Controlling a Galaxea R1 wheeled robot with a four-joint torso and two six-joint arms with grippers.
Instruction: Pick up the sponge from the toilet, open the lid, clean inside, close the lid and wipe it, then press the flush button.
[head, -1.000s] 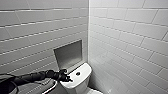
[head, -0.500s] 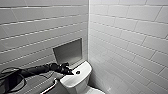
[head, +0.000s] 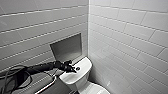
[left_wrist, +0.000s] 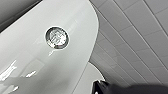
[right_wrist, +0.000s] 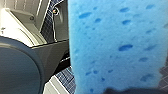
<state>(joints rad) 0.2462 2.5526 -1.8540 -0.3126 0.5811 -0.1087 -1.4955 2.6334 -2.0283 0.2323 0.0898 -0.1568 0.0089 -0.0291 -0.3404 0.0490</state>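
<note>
The white toilet (head: 83, 75) stands in the tiled corner, its tank top (left_wrist: 27, 57) glossy, with a round chrome flush button (head: 78, 68) (left_wrist: 56, 37) set in it. My left gripper (head: 72, 69) is shut and hovers over the tank, just left of the button. Part of the white lid (head: 98, 89) (left_wrist: 87, 80) shows below the tank. The blue sponge (right_wrist: 115, 45) sits very close in the right wrist view, with my right gripper shut on it.
A grey rectangular recess (head: 66, 48) is set in the tiled wall behind the tank. The right tiled wall (head: 130, 37) runs close beside the toilet. My own body and dark cables (head: 15, 77) take up the lower left.
My left arm has reached further right over the tank, bringing the gripper closer to the flush button.
</note>
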